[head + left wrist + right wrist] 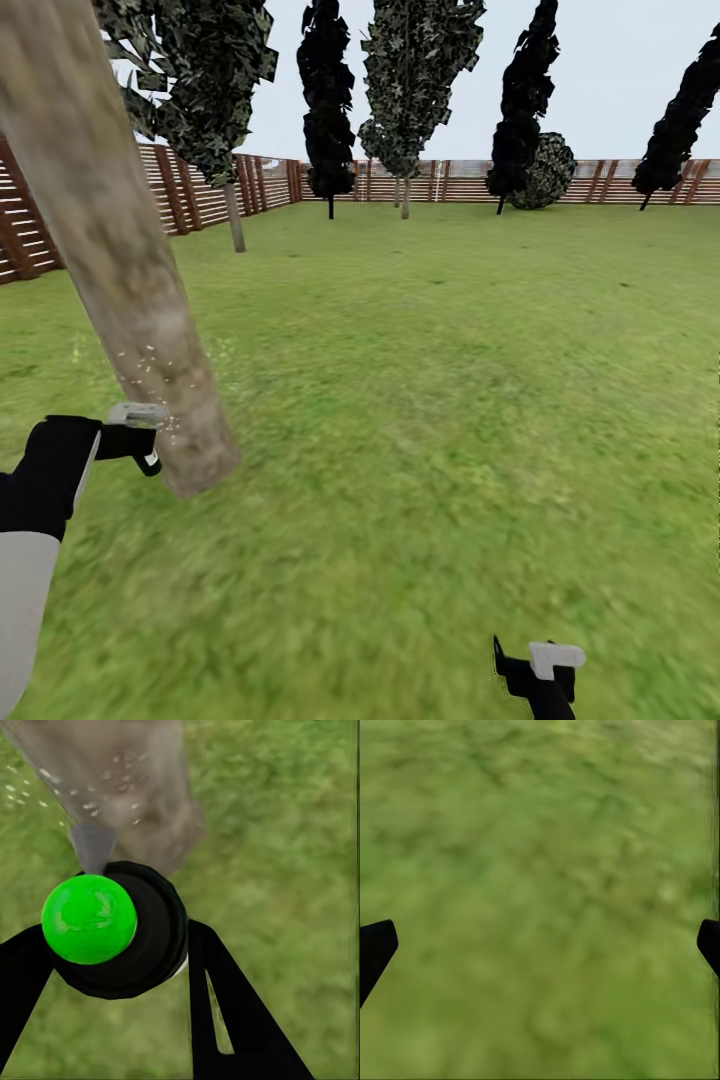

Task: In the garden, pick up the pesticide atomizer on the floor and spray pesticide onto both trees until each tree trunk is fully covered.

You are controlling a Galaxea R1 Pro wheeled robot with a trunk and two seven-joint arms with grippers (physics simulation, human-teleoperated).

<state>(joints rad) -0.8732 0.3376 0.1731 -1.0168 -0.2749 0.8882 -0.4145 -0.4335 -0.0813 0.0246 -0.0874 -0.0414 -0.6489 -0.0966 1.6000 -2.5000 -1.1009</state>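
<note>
Left end effector (112,945) is closed around the pesticide atomizer (112,930): in the left wrist view both black fingers (225,1005) flank the black body, green cap toward the camera, grey nozzle aimed at the tree trunk (142,787). In the head view the left end effector (130,438) sits just beside the base of the same trunk (120,270), which leans across the frame from my viewpoint. White specks of pesticide (150,370) dot the lower trunk, and a few sit over the grass (420,400) next to it.

Right end effector (540,937) is open and carries nothing; fingertips wide apart over bare lawn. It also shows low in the head view (540,670).

Judgement: spraying this trunk is under way, coverage partial. Specks cluster low; the upper trunk looks bare from here.

Risks:
- Nozzle is very near the bark. A small forward drift could bump the atomizer against the trunk and twist it in the grip.
- Some specks land past the trunk edge, so the aim may be partly wasted on grass.
- The far side of the trunk is hidden from me; I may call it covered too early.
- The fence (200,185) and thin dark trees (328,100) stand well apart.
</note>
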